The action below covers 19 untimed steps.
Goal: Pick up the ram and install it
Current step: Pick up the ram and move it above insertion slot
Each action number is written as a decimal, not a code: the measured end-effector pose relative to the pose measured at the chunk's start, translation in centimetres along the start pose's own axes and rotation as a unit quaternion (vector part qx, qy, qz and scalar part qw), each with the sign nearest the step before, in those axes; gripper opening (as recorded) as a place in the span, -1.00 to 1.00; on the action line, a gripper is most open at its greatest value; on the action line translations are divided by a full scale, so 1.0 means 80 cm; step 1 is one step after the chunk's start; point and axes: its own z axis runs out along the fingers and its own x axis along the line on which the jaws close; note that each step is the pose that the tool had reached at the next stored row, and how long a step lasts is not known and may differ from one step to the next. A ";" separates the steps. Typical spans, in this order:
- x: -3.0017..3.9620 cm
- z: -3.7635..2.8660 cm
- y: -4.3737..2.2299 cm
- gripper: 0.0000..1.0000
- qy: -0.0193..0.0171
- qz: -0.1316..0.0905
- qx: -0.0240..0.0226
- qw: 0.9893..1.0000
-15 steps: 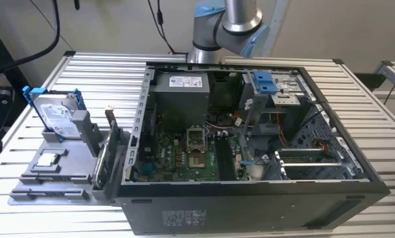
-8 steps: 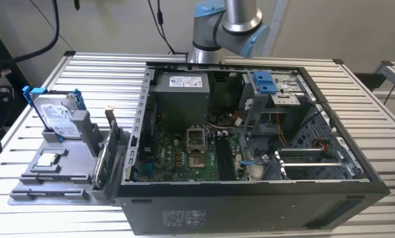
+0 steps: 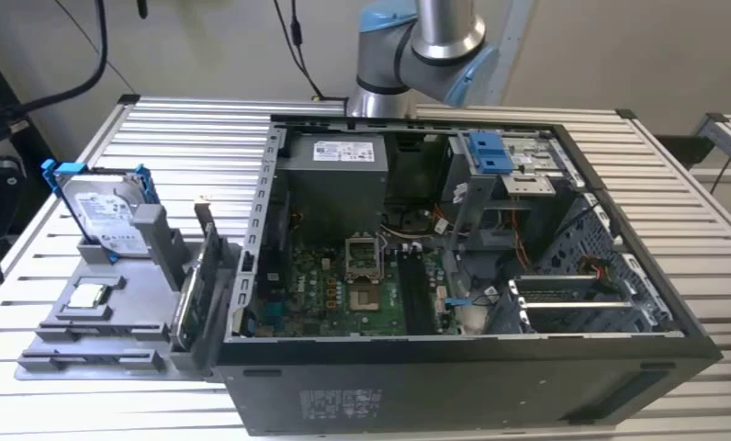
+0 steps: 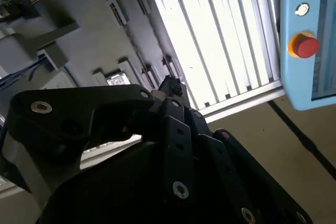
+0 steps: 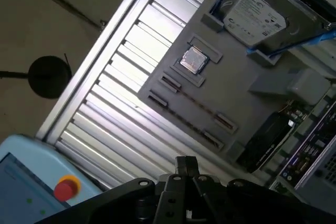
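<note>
Grey holder tray (image 3: pixel 47 366) on the slatted table (image 3: pixel 182 119), at the exterior view's left of the open computer case (image 3: pixel 464 390), ram (image 5: pixel 197 103) seemingly a thin strip on edge between the tray's clips, gripper (image 5: pixel 187 162) hovering nearby, apart from it, fingertips pressed together, empty.

Ram (image 5: pixel 194 102): a long, thin, brownish-dark strip, seen edge-on in the first wrist view; its chips cannot be made out.
Pose: standing on its long edge, level, seated in a slot between two end clips.
Place: in the grey holder (image 5: pixel 239 90), along the side nearest the slatted bench (image 5: pixel 123 111).
</note>
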 end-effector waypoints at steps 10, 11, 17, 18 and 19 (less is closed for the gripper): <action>0.0000 -0.0001 0.0000 -0.79 0.000 -0.073 0.001 0.997; 0.0000 -0.0001 0.0000 -0.79 0.000 -0.081 0.002 0.997; 0.0000 0.0000 0.0000 -0.79 -0.001 -0.132 0.001 0.991; 0.0000 0.0000 0.0000 -0.79 -0.002 -0.140 0.001 0.990; 0.0000 0.0000 0.0001 -0.79 -0.002 -0.148 0.001 0.989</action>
